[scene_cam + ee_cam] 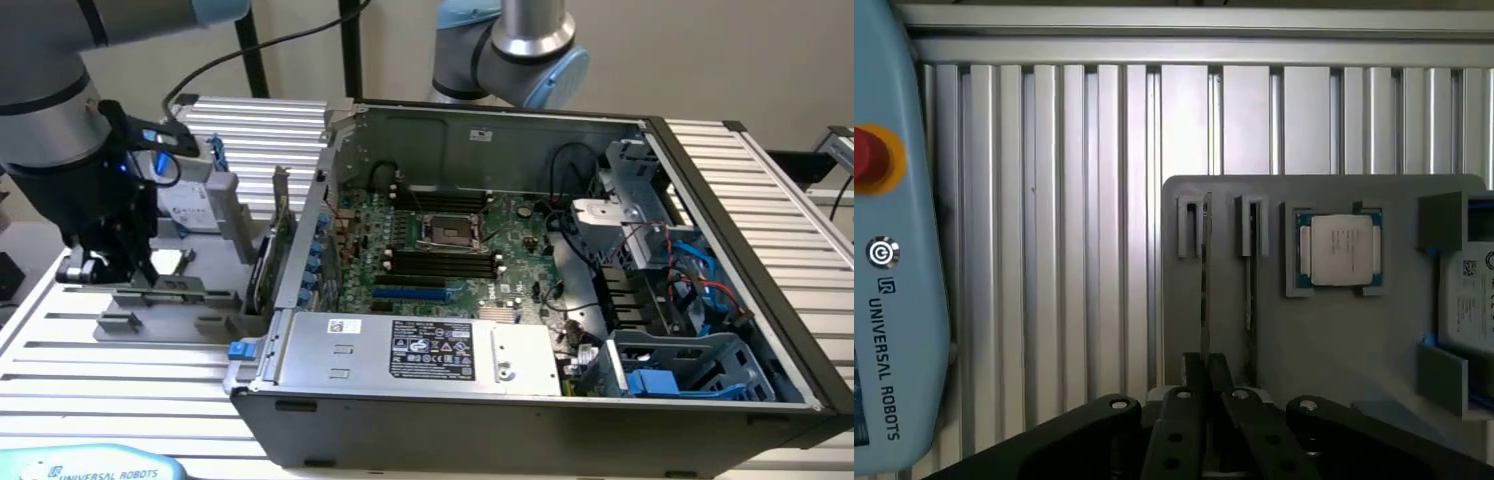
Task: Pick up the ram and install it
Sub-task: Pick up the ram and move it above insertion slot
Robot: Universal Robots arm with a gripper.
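Observation:
The ram [1204,290] is a thin stick seen edge-on, held in my gripper, lifted out of its slot in the grey holder tray [1324,340]. A second stick [1249,280] stands in the slot beside it. My gripper [1205,362] sits over the near end of the first stick, with its two dark fingers [1192,375] pressed close on either side of it. In the exterior view, the gripper [114,270] hangs low over the holder tray [160,300] at the exterior view's left, beside the open computer case [534,300]. The motherboard's long black slots [441,262] lie inside the case.
A processor chip [1341,250] rests in a pocket of the tray, and a drive [1469,300] lies past it. A taller card with a metal bracket [274,235] stands between tray and case. A teach pendant [894,250] lies on the ribbed table. A second arm's base [514,50] stands behind the case.

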